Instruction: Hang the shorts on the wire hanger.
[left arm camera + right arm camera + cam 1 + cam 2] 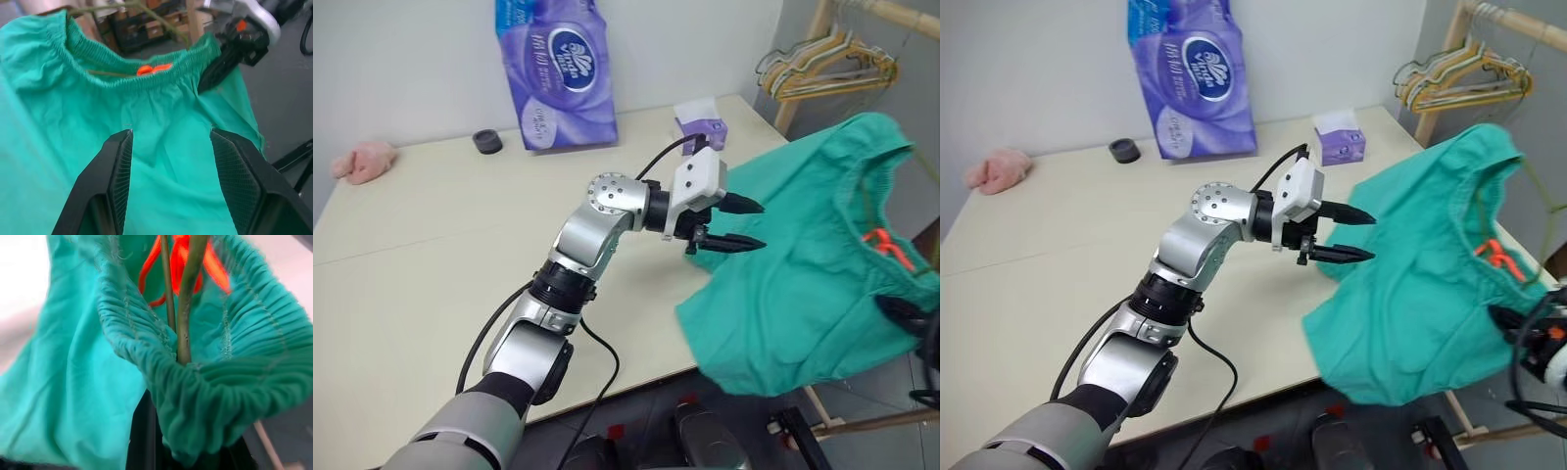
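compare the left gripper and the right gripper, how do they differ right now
The left gripper is open with nothing between its fingers, while the right gripper is shut on the waistband of the shorts. The left gripper hangs over the table beside the shorts; the right gripper holds them up off the table's edge. Both have two black fingers.

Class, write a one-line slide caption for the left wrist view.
Open left gripper faces teal shorts; right gripper pinches the waistband.

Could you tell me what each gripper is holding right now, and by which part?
The right gripper is shut on the shorts at the elastic waistband, pinched together with the wire hanger. The left gripper is open beside the shorts, holding nothing.
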Tool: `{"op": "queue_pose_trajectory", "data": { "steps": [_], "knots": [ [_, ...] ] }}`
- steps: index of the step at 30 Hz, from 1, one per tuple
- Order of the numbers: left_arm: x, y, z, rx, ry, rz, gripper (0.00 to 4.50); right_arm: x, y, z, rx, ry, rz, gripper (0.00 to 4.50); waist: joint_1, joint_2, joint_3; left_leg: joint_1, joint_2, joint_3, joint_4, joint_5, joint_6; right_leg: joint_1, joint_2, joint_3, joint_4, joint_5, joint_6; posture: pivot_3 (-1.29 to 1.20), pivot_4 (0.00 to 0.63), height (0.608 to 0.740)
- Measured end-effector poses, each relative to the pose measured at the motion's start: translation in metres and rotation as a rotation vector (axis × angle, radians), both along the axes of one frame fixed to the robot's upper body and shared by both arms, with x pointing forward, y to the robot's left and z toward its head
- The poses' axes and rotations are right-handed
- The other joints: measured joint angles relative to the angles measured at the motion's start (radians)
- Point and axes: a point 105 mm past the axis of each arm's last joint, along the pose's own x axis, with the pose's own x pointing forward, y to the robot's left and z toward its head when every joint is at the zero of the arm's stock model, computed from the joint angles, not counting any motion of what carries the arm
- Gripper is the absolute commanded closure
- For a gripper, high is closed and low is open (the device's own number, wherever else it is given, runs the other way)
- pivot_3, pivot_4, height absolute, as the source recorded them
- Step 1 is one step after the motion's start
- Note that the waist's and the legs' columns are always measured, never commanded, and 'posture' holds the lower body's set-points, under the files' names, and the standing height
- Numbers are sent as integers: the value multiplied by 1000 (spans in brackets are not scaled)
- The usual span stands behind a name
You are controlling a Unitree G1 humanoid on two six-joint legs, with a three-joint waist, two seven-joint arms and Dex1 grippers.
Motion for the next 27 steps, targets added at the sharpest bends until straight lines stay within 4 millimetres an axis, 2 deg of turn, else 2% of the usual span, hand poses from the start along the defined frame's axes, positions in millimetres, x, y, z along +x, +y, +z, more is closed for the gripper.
{"op": "queue_pose_trajectory", "data": {
  "steps": [2,4,6,10,13,21,24,27],
  "knots": [
    [-3,-8,2,-17,-17,-15,1848,-2,-11,10,27,32,-90,4500,-19,-1,12,0,-1,3,-1,-1,1,0,0,1,-2,-1,1,-515,235,740],
    [-9,-21,5,-44,-7,-43,1848,8,-25,33,58,-34,-190,4500,-47,-9,28,1,-1,6,0,-1,1,0,1,4,-4,0,3,-517,243,740],
    [-17,-34,11,-60,-19,-75,1848,15,-35,49,61,-85,-247,4500,-68,-11,35,-1,0,8,-1,-1,1,0,5,11,-11,3,8,-511,251,740],
    [-19,-40,20,-76,-71,-78,1848,24,-54,64,82,-102,-332,4500,-86,-11,47,-2,1,15,-1,-3,6,0,8,22,-16,5,11,-497,256,740],
    [-19,-44,19,-75,-80,-76,1848,36,-68,73,104,-86,-381,4500,-86,-10,56,-2,0,20,0,-5,9,-1,7,26,-17,5,13,-482,255,740],
    [-24,-57,29,-97,-109,-92,1848,56,-108,82,174,-44,-500,4500,-73,-8,68,-2,0,23,-1,-6,11,-2,7,28,-18,4,15,-448,255,740],
    [-27,-62,33,-117,-122,-99,1848,61,-125,73,183,-1,-529,4500,-72,-7,75,-2,0,25,-1,-7,11,-3,6,30,-17,5,16,-429,256,740],
    [-27,-65,33,-113,-127,-98,1848,65,-132,61,198,51,-522,4500,-71,-4,77,-1,0,26,-2,-7,12,-3,6,32,-17,4,16,-416,255,740]
  ]
}}
